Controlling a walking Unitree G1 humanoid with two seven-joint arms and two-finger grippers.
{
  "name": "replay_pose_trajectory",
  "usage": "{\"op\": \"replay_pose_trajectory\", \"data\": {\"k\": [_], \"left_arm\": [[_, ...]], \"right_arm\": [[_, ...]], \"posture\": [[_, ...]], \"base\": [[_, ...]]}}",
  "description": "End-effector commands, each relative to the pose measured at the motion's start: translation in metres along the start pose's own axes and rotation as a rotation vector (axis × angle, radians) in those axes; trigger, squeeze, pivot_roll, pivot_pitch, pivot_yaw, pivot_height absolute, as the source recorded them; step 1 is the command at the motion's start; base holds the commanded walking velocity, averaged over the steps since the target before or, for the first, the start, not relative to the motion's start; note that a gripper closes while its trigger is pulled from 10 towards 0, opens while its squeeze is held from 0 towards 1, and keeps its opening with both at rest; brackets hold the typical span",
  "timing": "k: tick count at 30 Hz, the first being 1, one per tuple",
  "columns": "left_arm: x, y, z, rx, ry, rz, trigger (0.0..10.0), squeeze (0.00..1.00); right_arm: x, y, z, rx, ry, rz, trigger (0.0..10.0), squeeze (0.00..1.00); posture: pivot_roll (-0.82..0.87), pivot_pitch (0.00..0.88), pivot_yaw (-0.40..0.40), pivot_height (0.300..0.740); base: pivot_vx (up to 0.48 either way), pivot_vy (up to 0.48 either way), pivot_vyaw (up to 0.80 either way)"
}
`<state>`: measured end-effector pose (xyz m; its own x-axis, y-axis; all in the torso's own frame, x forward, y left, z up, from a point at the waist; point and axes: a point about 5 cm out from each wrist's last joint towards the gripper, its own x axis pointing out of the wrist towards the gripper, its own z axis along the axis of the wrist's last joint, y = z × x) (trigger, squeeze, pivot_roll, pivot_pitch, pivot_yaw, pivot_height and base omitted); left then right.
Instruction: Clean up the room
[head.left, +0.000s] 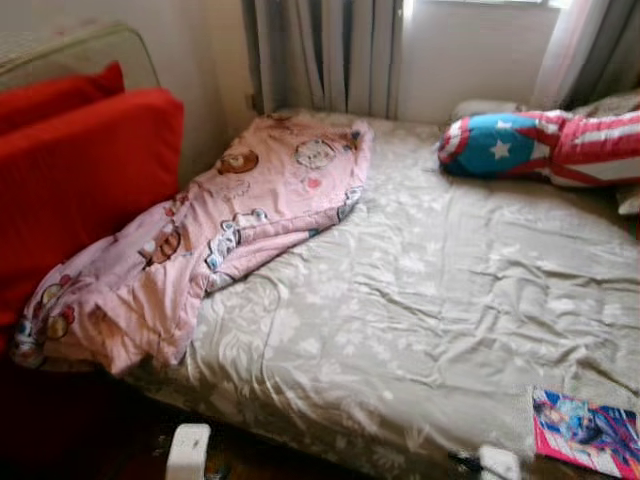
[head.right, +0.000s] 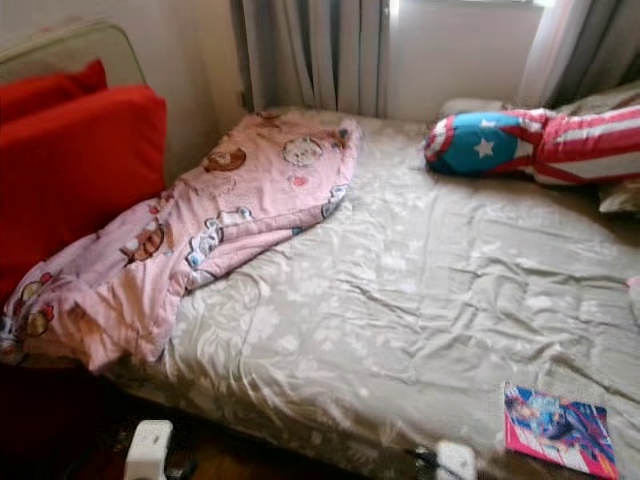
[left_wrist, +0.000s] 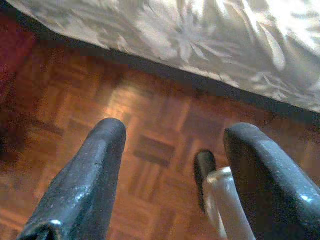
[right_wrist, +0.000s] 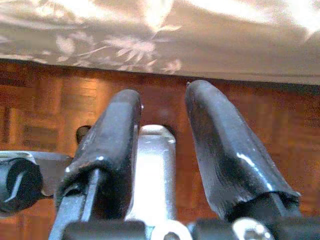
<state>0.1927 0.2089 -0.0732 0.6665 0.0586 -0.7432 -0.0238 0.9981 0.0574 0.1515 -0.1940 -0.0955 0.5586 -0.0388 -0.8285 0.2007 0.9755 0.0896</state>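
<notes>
Above wood floor (left_wrist: 150, 150), left hand (left_wrist: 172, 137) spread wide, right hand (right_wrist: 162, 102) narrowly parted, both empty

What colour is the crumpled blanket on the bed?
The blanket is pink with cartoon animals, clearest in the left eye view.

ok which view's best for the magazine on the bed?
Right eye view: the magazine lies whole on the bed's near right corner. In the left eye view it is cut by the frame edge. The wrist views catch floor and bed edge instead.
</notes>
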Motion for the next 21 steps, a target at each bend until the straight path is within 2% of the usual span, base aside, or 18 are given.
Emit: {"op": "replay_pose_trajectory", "data": {"k": [1, 21], "left_arm": [[-0.0005, -0.0037, -0.0045, 0.004, 0.018, -0.009, 10.0, 0.0], [-0.0006, -0.0048, -0.0053, 0.004, 0.02, -0.012, 10.0, 0.0]], "right_arm": [[-0.0038, -0.0154, -0.0067, 0.004, 0.019, -0.039, 10.0, 0.0], [-0.0045, -0.0147, -0.0097, 0.005, 0.021, -0.035, 10.0, 0.0]], "posture": [[-0.09, 0.0, 0.033, 0.74], [-0.09, 0.0, 0.032, 0.74]], "base": [[0.0, 0.405, 0.0], [0.0, 0.404, 0.0]]}}
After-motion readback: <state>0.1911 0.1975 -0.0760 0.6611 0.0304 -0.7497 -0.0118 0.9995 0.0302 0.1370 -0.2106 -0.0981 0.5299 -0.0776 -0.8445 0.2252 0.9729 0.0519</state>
